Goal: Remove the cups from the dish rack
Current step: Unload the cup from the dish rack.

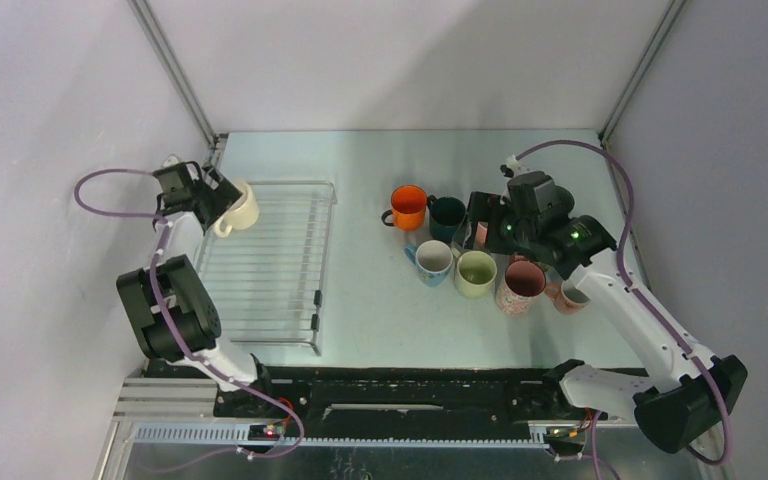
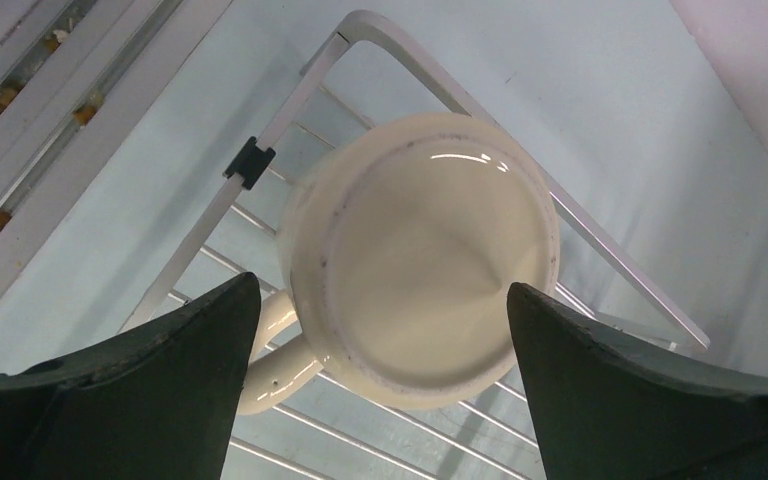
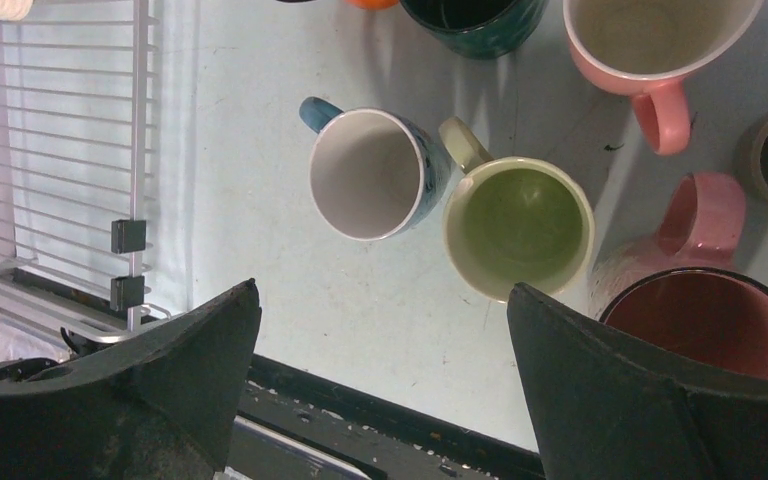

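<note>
Left gripper (image 2: 382,285) gapes wide, fingers either side of a cream mug (image 2: 430,250) at the rack's (image 1: 270,260) far corner. Right gripper (image 3: 380,290), likewise released, hovers over mugs (image 3: 517,225) on the table (image 1: 360,310).

cream mug (image 2: 430,260); silvery rack (image 1: 270,255); orange mug (image 1: 408,207); pale-green mug (image 3: 518,228)

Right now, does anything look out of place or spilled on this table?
Nothing looks spilled or broken. Only the cream handled mug sits apart, on the silvery wire dish rack, apparently base-up.
</note>
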Controlling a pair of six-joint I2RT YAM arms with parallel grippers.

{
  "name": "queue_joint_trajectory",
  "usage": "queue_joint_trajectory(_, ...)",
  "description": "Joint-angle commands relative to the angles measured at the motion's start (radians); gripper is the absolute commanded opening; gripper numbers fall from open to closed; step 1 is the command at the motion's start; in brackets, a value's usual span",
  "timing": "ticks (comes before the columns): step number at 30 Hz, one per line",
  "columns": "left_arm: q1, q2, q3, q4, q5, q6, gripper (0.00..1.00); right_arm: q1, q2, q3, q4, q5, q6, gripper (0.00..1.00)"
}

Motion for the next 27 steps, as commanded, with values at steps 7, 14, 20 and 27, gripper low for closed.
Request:
queue_joint_trajectory(7,-0.023,-0.129,-0.095,0.008,-0.006,-0.057,1.00,0.035,-0.020,-0.002,0.035,0.013,0.009,1.00)
queue_joint_trajectory(14,-0.061,-0.160,-0.129,-0.002,-0.020,-0.056,1.00,0.049,-0.025,-0.002,0.037,0.017,0.014,1.00)
queue_joint_trajectory(20,-0.101,-0.173,-0.136,-0.024,-0.049,-0.055,1.00,0.060,-0.032,-0.002,0.030,0.024,0.017,1.00)
queue_joint_trajectory(27,-0.159,-0.156,-0.120,-0.091,-0.116,-0.017,1.00,0.065,-0.045,-0.006,0.023,0.028,0.021,1.00)
